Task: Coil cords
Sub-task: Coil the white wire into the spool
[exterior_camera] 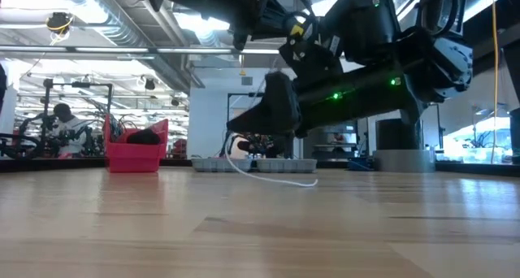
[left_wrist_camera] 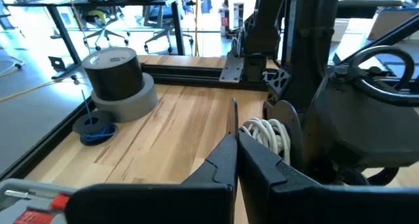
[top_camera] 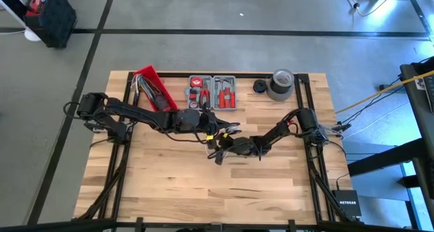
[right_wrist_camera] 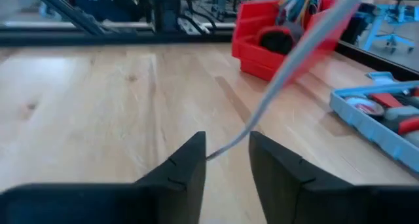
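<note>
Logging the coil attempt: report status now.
Left gripper shut at table centre, white cord looped beside it. Right gripper open, cord strand running between its fingers. Nothing in the way.

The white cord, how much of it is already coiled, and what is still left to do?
Done: several loops of the white cord are gathered beside the shut left gripper. In hand: a straight run of it passes between the fingers of the right gripper, which stand apart. Left: a tail lies on the table; no black cord is visible.
</note>
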Controlling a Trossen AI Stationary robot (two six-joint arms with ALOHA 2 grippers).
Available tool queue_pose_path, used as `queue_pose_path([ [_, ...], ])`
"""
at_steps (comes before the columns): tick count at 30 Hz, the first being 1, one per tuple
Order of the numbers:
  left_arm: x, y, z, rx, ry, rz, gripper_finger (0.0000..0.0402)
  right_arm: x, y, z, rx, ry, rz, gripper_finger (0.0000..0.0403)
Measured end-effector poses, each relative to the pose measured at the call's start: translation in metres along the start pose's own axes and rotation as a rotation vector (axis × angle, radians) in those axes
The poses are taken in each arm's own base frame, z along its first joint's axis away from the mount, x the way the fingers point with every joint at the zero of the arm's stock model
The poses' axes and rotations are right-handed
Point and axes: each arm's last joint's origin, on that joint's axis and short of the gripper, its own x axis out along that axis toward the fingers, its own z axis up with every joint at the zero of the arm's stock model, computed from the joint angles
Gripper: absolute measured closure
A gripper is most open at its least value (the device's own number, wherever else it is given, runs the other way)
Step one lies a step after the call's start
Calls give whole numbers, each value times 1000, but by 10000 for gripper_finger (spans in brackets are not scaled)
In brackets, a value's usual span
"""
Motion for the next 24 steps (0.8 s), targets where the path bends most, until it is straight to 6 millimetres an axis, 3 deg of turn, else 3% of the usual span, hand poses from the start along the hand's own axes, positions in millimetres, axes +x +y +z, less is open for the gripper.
queue_pose_path([
  [8,0,-1,0,0,-2,-3,402,0,1,-2,-15,15,29,390],
  [15,0,-1,0,10,0,-5,402,-8,7,-7,-122,112,-31,391],
  [24,0,-1,0,9,1,-4,402,-71,10,-12,-150,168,-172,391],
])
